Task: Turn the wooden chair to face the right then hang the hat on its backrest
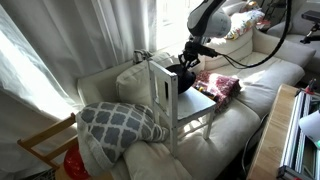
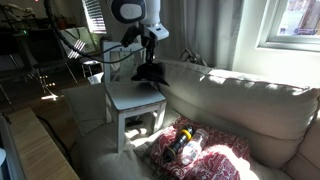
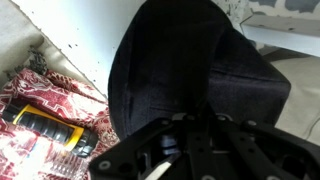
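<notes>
The small whitewashed wooden chair (image 1: 170, 95) stands on the sofa; its seat (image 2: 135, 97) is bare in both exterior views and its backrest (image 1: 160, 88) rises at the seat's edge. The black hat (image 2: 150, 72) hangs from my gripper (image 2: 148, 60) above the seat's far edge. In the wrist view the hat (image 3: 190, 70) fills most of the frame, right in front of my gripper (image 3: 195, 125), whose fingers are shut on its brim. In an exterior view the gripper (image 1: 188, 58) and hat (image 1: 184, 72) are beside the backrest.
A grey patterned cushion (image 1: 120, 122) lies by the chair. A red patterned cloth (image 2: 195, 150) with a yellow and black flashlight (image 3: 45, 125) on it lies on the sofa (image 2: 260, 110). A tan wooden frame (image 1: 45, 150) stands by the sofa.
</notes>
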Robot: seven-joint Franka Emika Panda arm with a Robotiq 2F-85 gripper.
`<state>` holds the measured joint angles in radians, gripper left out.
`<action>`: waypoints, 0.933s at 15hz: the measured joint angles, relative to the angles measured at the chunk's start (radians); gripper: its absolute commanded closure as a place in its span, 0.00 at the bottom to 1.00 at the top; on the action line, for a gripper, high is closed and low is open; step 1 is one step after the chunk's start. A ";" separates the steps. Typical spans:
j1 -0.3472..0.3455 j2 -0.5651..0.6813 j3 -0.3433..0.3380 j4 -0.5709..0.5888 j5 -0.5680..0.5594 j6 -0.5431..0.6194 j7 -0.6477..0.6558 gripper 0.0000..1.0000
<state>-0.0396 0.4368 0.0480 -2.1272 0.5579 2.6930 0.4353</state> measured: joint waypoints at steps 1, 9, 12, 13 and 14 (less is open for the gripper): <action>0.000 -0.019 0.000 -0.001 0.000 0.000 -0.010 0.98; 0.000 -0.175 -0.005 -0.031 0.002 0.000 -0.026 0.98; -0.001 -0.257 -0.025 -0.059 0.002 0.000 -0.025 0.98; -0.003 -0.289 -0.031 -0.073 0.006 0.000 -0.025 0.98; -0.004 -0.322 -0.036 -0.090 0.011 0.000 -0.025 0.98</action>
<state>-0.0440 0.1153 0.0121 -2.2168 0.5692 2.6928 0.4105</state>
